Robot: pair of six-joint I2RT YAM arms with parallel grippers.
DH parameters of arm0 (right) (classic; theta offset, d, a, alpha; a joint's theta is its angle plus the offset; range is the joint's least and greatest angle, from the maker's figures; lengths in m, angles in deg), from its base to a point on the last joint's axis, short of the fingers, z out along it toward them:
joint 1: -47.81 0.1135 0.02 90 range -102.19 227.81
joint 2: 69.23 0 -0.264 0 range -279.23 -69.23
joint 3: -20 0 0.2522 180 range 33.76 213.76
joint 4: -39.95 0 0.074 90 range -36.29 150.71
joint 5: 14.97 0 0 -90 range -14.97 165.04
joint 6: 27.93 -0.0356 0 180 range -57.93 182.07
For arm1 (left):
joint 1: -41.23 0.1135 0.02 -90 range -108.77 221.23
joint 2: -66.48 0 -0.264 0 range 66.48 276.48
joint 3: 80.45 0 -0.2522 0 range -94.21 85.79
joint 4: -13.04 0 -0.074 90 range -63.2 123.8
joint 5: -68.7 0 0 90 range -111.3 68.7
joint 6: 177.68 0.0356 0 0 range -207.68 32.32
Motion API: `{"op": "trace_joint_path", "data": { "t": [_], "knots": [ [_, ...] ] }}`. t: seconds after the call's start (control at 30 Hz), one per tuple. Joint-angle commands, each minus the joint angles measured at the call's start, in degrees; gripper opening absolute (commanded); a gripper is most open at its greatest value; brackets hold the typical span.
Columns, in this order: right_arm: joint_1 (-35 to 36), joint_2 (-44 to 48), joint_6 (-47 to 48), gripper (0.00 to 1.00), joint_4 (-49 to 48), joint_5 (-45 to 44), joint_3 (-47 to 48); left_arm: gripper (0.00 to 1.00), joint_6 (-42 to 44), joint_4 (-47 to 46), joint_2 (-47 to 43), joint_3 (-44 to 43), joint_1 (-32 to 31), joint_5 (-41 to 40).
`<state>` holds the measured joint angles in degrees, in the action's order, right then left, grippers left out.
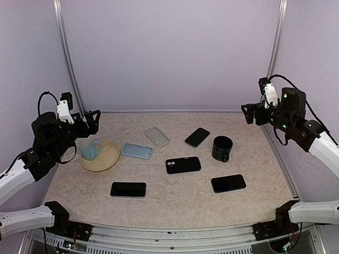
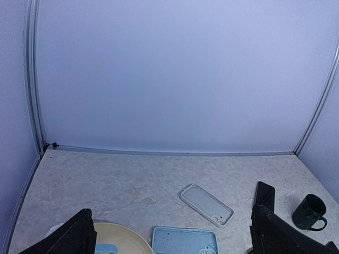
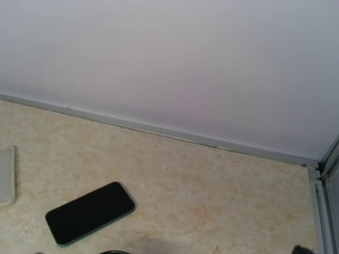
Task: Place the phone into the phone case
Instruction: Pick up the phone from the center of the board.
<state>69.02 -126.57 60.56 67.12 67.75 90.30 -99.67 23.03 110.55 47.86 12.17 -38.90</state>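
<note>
Left claw (image 1: 94,119) is spread wide; right claw (image 1: 247,113) — spread wide too. The phone (image 3: 90,212) lies flat below and ahead of the right claw — probably stiff, slick, thin; pinch across its long edges.

No text, brand, number or sign can be read in any of the three views.

- The near-left phone (image 1: 128,189), near-right phone (image 1: 228,183) and far phone (image 1: 197,137) all show dark, blank screens.
- The black case (image 1: 183,165), blue case (image 1: 136,151) and pale case (image 1: 157,136) bear no mark that can be made out.
- The dark mug (image 1: 222,148) has faint pale speckling on its side, which is too small to tell whether it is lettering.
</note>
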Motion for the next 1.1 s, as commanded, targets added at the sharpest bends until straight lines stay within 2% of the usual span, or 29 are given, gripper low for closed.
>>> {"op": "trace_joint_path", "data": {
  "t": [0.0, 0.3, 0.5, 0.7, 1.07],
  "knots": [
    [0.3, 1.9, -0.1, 1.00, -2.4, 2.5, -0.9, 0.99, -1.2, 1.9, 1.3, -2.5, -0.3, 0.9],
    [0.3, 1.3, -0.3, 1.00, -1.3, 6.2, -1.1, 0.99, -4.0, 8.8, 6.2, -7.8, -1.2, 0.8],
    [0.5, -0.6, -1.6, 1.00, -0.2, 12.5, -2.0, 0.99, -5.6, 10.8, 8.3, -9.5, -7.1, -4.7],
    [3.9, -2.1, -2.7, 1.00, 1.6, 11.0, -4.0, 0.99, -8.7, 10.3, 13.6, -10.5, -13.4, -8.6],
    [10.4, -8.0, -1.4, 1.00, 3.0, 10.7, -4.2, 0.99, -12.6, 5.6, 19.0, -6.1, -17.6, -7.9]
  ]
}}
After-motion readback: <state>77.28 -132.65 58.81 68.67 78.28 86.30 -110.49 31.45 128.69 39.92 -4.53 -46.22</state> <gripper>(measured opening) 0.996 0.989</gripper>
